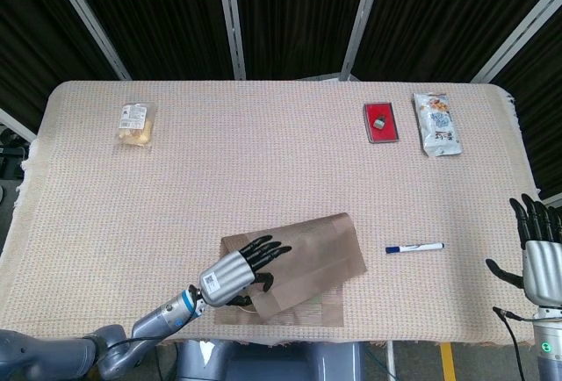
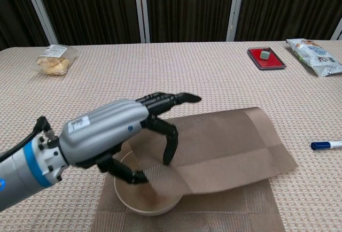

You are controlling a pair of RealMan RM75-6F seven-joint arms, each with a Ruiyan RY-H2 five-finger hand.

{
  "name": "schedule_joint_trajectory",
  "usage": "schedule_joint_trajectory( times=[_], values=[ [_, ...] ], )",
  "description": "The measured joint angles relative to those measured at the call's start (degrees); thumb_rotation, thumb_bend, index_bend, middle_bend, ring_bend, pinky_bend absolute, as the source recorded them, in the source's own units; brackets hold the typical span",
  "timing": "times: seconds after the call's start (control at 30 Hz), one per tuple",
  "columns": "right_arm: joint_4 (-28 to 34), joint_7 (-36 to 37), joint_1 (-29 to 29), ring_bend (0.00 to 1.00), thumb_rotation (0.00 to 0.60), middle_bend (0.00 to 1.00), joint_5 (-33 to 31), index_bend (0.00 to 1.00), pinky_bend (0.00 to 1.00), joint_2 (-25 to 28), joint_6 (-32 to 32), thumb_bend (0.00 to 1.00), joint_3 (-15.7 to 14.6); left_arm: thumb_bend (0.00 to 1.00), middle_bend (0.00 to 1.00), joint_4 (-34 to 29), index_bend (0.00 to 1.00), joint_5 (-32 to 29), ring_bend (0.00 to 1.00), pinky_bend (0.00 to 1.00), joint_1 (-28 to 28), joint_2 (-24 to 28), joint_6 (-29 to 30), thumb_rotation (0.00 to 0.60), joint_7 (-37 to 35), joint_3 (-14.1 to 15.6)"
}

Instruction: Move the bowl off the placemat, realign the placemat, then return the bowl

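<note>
My left hand (image 2: 109,133) grips the left edge of a brown woven placemat (image 2: 224,146) and holds that side lifted off the table. Under the raised sheet a tan bowl (image 2: 140,202) shows, partly covered by it. The bowl sits on a second brown woven layer (image 2: 230,213) lying flat near the front edge. In the head view the left hand (image 1: 241,269) is over the left part of the lifted placemat (image 1: 312,245). My right hand (image 1: 537,258) hangs off the table's right side, fingers spread, holding nothing.
A blue-capped pen (image 1: 414,247) lies right of the placemat. At the back right are a red tray (image 1: 383,122) with a small block and a snack packet (image 1: 436,123). A bagged snack (image 1: 135,125) lies at the back left.
</note>
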State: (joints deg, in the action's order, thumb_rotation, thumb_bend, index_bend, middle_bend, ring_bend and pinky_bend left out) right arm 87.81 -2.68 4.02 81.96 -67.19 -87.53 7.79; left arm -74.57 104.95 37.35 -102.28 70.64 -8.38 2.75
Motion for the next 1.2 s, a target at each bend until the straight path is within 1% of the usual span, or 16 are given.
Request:
schedule_joint_trajectory(
  times=[0.2,0.3,0.4,0.47,0.53,0.6,0.67,0.73,0.87,0.9,0.97,1.03,1.07,1.1,1.17,1.2],
  values=[
    [0.0,0.0,-0.1,0.0,0.6,0.0,-0.2,0.0,0.0,0.0,0.0,0.0,0.0,0.42,0.0,-3.7,0.6,-9.2,0.0,0.0,1.7,-0.1,-3.3,0.6,-1.0,-8.5],
    [0.0,0.0,-0.1,0.0,0.6,0.0,-0.3,0.0,0.0,0.1,0.0,0.0,0.1,0.42,0.0,-3.9,0.6,-14.1,0.0,0.0,2.3,0.1,-4.5,0.6,-1.0,-12.4],
    [0.1,-0.1,-0.1,0.0,0.6,0.0,-0.3,0.0,0.0,0.1,0.1,0.0,0.0,0.41,0.0,-3.0,0.58,-19.2,0.0,0.0,2.5,0.4,-5.8,0.6,-1.0,-15.4],
    [0.1,-0.3,0.0,0.0,0.6,0.0,-0.3,0.0,0.0,0.0,0.2,0.0,0.0,0.33,0.0,-1.8,0.47,-22.5,0.0,0.0,2.4,0.9,-6.7,0.6,-0.8,-16.7],
    [0.2,-0.3,0.0,0.0,0.6,0.0,-0.3,0.0,0.0,0.1,0.2,0.0,0.0,0.11,0.0,0.1,0.15,-25.7,0.0,0.0,2.2,1.6,-7.8,0.6,0.3,-17.7],
    [0.3,-0.3,0.0,0.0,0.6,0.0,-0.3,0.0,0.0,0.1,0.2,0.0,0.0,0.0,0.0,1.2,0.0,-28.3,0.0,0.0,1.7,2.8,-8.8,0.6,2.2,-18.2],
    [0.4,-0.3,0.1,0.0,0.6,0.0,-0.3,0.0,0.0,0.1,0.3,0.0,0.0,0.0,0.0,1.3,0.0,-30.1,0.0,0.0,1.2,4.2,-9.2,0.6,3.3,-18.5],
    [0.5,-0.4,0.1,0.0,0.6,0.0,-0.3,0.0,0.0,0.1,0.6,0.0,-0.1,0.0,0.0,1.1,0.0,-30.1,0.0,0.0,0.5,5.4,-8.3,0.6,2.6,-18.7],
    [1.0,-0.9,0.4,0.0,0.6,0.0,-0.5,0.0,0.0,0.2,1.5,0.0,-0.3,0.0,0.0,-0.1,0.0,-25.1,0.0,0.0,-0.8,9.3,-3.7,0.6,-1.1,-18.5],
    [1.1,-0.9,0.5,0.0,0.6,0.0,-0.5,0.0,0.0,0.2,1.5,0.0,-0.3,0.0,0.0,-0.8,0.03,-23.0,0.0,0.0,-1.1,10.8,-2.2,0.6,-1.6,-18.2],
    [1.4,-1.1,0.5,0.0,0.6,0.0,-0.2,0.0,0.0,0.3,1.5,0.0,-0.4,0.0,0.0,-2.2,0.13,-19.6,0.0,0.0,-1.6,13.2,-0.6,0.6,-2.0,-17.2],
    [1.6,-1.2,0.6,0.0,0.6,0.0,-0.1,0.0,0.0,0.3,1.4,0.0,-0.4,0.0,0.0,-4.5,0.27,-15.4,0.0,0.0,-2.0,16.6,0.3,0.6,-2.1,-15.0],
    [1.8,-1.2,0.6,0.0,0.6,0.0,0.0,0.0,0.0,0.4,1.4,0.0,-0.5,0.0,0.0,-5.6,0.3,-13.6,0.0,0.0,-2.1,18.2,0.4,0.6,-2.0,-13.7],
    [1.9,-1.3,0.6,0.0,0.6,0.0,0.1,0.0,0.0,0.4,1.4,0.0,-0.5,0.0,0.0,-7.0,0.34,-11.2,0.0,0.0,-2.2,20.1,0.2,0.6,-1.7,-11.7],
    [2.0,-1.3,0.5,0.0,0.6,0.0,0.2,0.0,0.0,0.4,1.3,0.0,-0.6,0.0,0.0,-9.1,0.37,-7.8,0.0,0.0,-2.2,22.6,-0.3,0.6,-1.2,-8.5],
    [2.0,-1.3,0.5,0.0,0.6,0.0,0.2,0.0,0.0,0.4,1.3,0.0,-0.6,0.0,0.0,-10.3,0.38,-5.6,0.0,0.0,-2.2,23.7,-0.8,0.6,-0.8,-6.2]
  ],
)
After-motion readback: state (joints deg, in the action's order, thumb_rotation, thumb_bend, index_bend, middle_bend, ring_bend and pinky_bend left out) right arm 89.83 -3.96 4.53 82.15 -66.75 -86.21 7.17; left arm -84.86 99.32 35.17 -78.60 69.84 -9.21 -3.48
